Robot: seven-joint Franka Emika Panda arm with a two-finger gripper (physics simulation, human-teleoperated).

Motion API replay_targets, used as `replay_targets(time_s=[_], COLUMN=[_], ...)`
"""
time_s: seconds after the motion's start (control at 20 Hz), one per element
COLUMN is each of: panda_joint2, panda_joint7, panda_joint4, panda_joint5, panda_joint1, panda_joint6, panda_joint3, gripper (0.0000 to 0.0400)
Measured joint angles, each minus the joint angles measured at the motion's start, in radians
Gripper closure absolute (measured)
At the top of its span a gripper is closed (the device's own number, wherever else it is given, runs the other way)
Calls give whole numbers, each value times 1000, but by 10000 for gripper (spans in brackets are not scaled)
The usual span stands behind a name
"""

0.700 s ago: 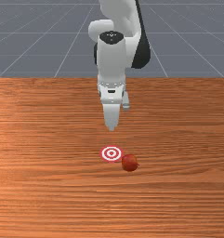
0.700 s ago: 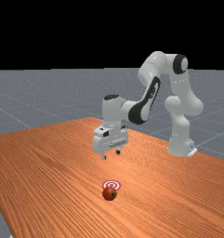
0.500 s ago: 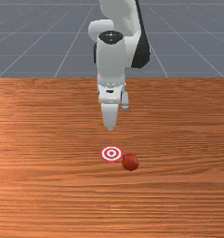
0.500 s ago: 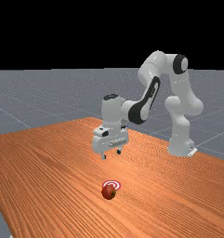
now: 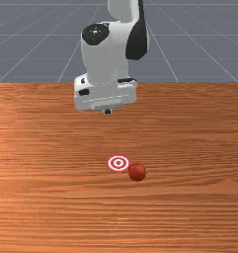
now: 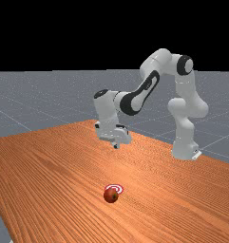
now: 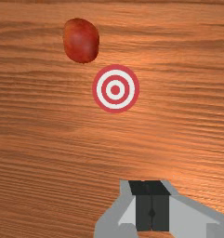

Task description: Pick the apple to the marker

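Apple (image 5: 137, 172) sits on the table (image 5: 51, 197), just off the bullseye marker (image 5: 118, 163), at its four o'clock in the front view. My gripper (image 5: 107, 111) is fully closed, empty. I judge this the approach: next, open, travel toward five o'clock there, then lower.

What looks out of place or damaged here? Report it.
The apple looks out of place: it is beside the marker, not on it as the task wants. The gripper, shut and empty, hangs tilted. Nothing looks damaged.
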Motion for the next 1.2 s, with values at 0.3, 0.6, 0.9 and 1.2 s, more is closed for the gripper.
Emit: replay_targets(time_s=[0.3,0.6,0.9,1.2], panda_joint2=[23,180,475,586], panda_joint7=[46,140,223,262], panda_joint4=[21,148,435,525], panda_joint5=[31,95,109,113], panda_joint1=[0,31,62,73], panda_joint6=[42,199,196,196], panda_joint3=[0,35,67,72], gripper=[147,7,0,0])
